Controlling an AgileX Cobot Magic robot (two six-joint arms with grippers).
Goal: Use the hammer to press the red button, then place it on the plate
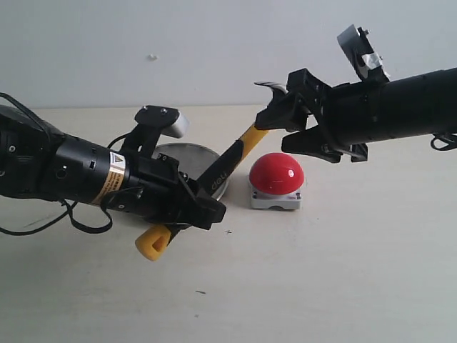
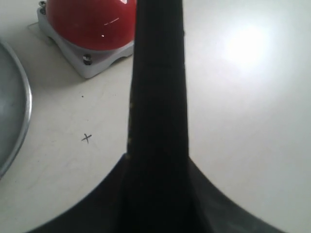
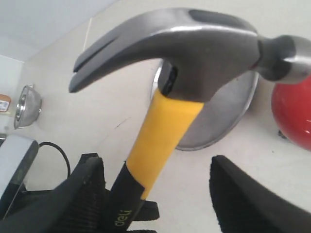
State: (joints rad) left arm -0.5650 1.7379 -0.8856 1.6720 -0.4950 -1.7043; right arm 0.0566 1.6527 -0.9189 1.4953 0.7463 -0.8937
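While left claw (image 1: pixel 208 211) pinches hammer (image 1: pixel 230 161) and right claw (image 1: pixel 284 128) stands spread, we judge button (image 1: pixel 277 174) below it unpressed, plate (image 1: pixel 193 153) unused.

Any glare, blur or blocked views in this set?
Left wrist view: the hammer is a dark blurred bar mid-frame, with glare on the table. Right wrist view: hammer head in focus, steel glinting. Exterior view: even light, faint shadows.

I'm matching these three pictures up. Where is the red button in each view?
Exterior: button right of centre, the plate to its left.
Left wrist: button partly cropped, between plate rim and hammer.
Right wrist: a cropped sliver just beyond the hammer.
Shared landmark: the plate, beside the button in all three.
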